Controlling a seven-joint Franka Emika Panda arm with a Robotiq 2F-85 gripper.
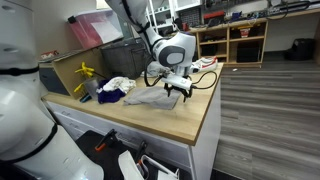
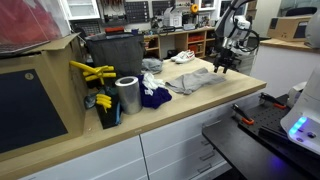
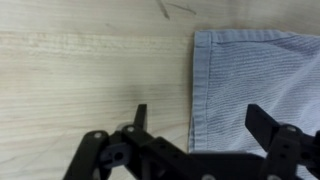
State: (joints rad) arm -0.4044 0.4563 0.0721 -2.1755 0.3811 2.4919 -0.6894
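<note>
My gripper is open and empty, its two black fingers spread above the hemmed edge of a light blue-grey cloth lying flat on the wooden countertop. In both exterior views the gripper hovers just above the end of the cloth nearest the counter's end. It touches nothing. In the wrist view one finger is over bare wood and the other over the cloth.
A dark blue and white pile of clothes, a metal can, yellow tools and a dark bin stand further along the counter. Shelves stand behind.
</note>
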